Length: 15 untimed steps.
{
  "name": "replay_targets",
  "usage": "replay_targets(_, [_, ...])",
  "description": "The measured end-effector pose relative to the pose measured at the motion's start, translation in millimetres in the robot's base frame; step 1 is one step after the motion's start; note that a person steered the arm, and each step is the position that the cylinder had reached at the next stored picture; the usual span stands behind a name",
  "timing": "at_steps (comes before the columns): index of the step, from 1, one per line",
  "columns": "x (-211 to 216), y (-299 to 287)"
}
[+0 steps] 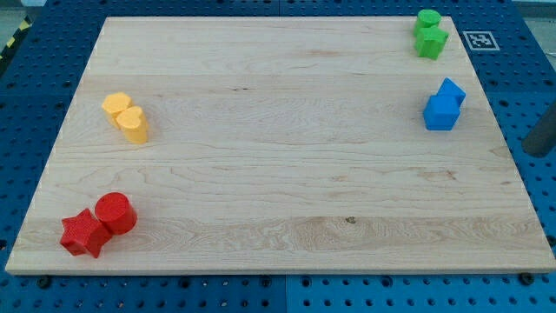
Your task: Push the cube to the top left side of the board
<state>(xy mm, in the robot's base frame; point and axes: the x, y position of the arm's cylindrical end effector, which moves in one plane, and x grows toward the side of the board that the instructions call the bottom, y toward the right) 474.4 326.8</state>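
Your blue cube (440,113) sits at the board's (278,174) three o'clock edge, touching a second blue block (452,90) at its one o'clock; a dark rod (540,135) shows off-board at its four o'clock; that is my tip

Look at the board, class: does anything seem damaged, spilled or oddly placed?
Nothing stands out. The red, yellow, green and blue blocks sit in tidy pairs near the board's edges, undamaged. My tip is visible.
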Motion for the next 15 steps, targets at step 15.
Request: replay_targets(15, [-76.6, -289.4])
